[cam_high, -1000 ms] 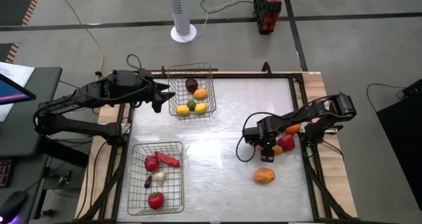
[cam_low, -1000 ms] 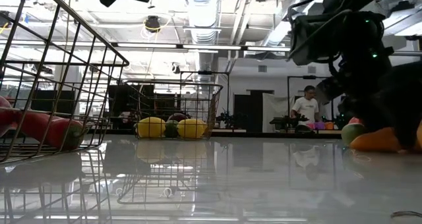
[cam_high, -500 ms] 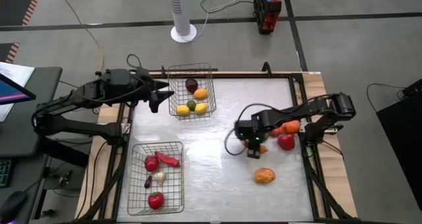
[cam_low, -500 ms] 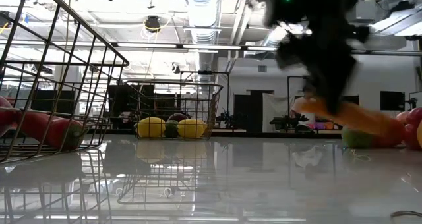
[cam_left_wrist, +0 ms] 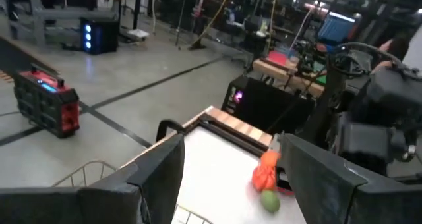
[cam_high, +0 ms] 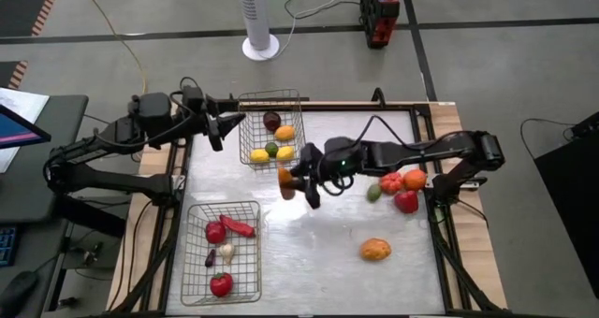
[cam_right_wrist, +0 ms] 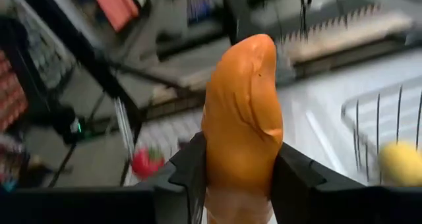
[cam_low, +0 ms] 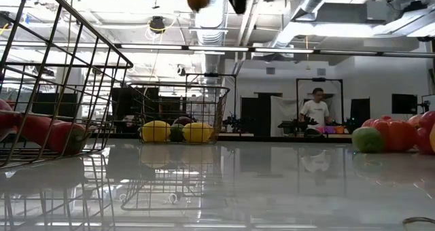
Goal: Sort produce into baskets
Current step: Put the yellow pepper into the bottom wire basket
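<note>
One orange carrot (cam_right_wrist: 242, 112) sits clamped in the right gripper (cam_high: 292, 180), just short of the far basket (cam_high: 272, 129). Left gripper (cam_high: 217, 129) hangs spread beside that basket's other side

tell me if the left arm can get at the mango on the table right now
Probably not. The mango lies at the table's right near side, while the left tool hangs open beside the far basket, and the right tool, holding a carrot, sits between them.

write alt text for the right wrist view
An orange carrot stands clamped between the right gripper's two dark fingers, filling the middle of the picture. Behind it, blurred, are a wire basket holding a yellow fruit.
</note>
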